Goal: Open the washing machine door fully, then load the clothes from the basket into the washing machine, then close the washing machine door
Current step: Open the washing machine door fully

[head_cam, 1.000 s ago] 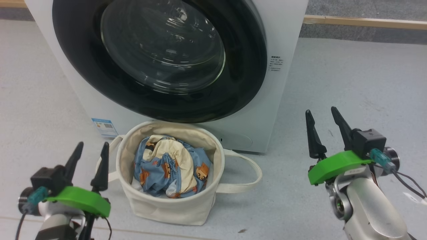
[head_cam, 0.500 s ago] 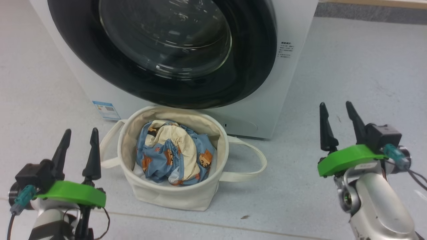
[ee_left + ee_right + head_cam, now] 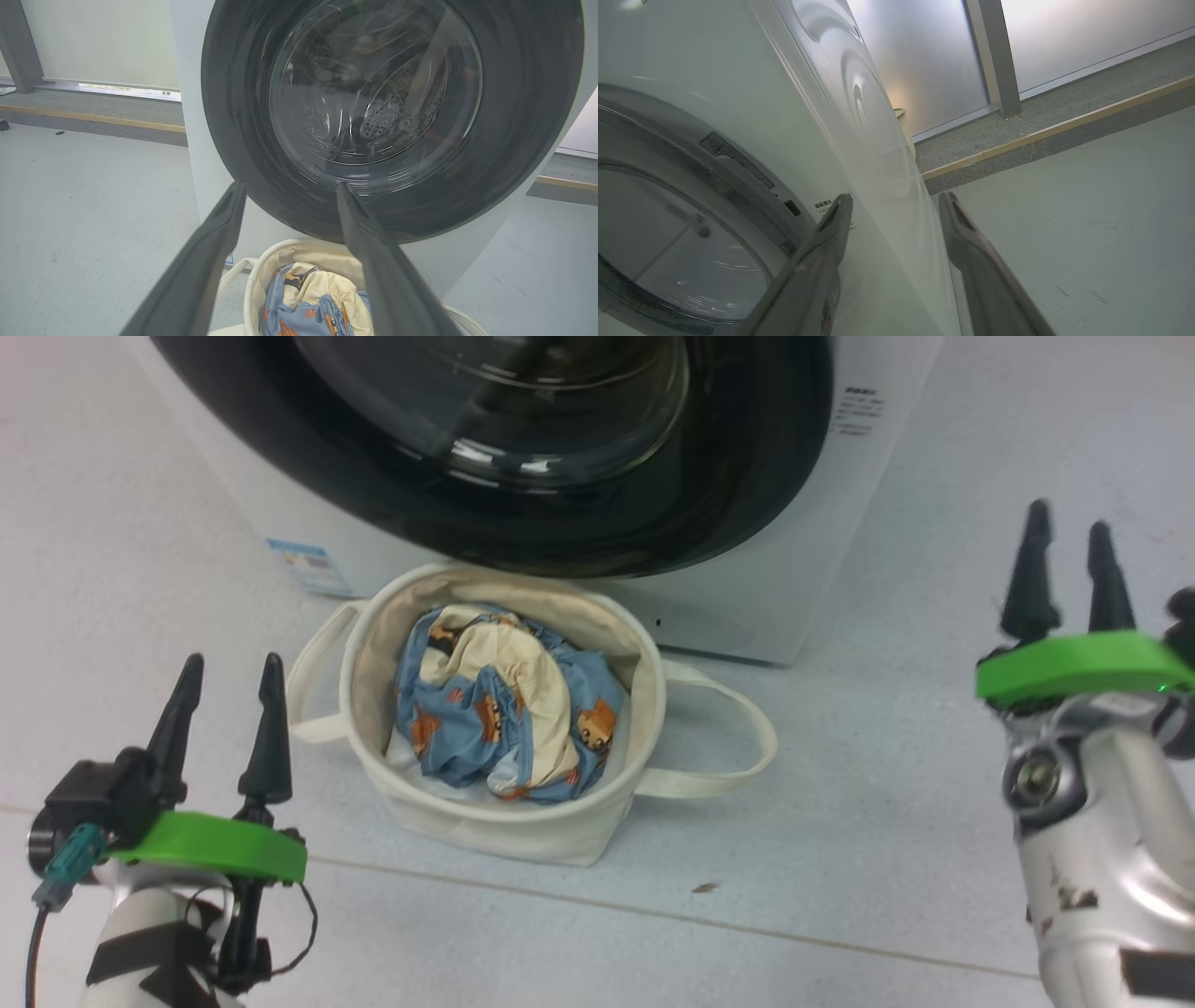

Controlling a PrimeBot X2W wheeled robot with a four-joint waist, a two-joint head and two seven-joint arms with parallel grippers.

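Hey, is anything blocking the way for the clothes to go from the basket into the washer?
Yes: the door is shut over the washer's opening, just behind the basket. Nothing covers the clothes. The left tool and right tool hang open, clear of both.

Head camera dipped — right hand (image 3: pixel 1069 521) swung out rightward, away from basket (image 3: pixel 504 826).

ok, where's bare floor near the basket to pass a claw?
Bare floor left of the basket, up to the left claw; wider floor right of its handle, up to the right claw; a strip on its near side. Crowded: the basket's back rim sits close under the washing machine door.
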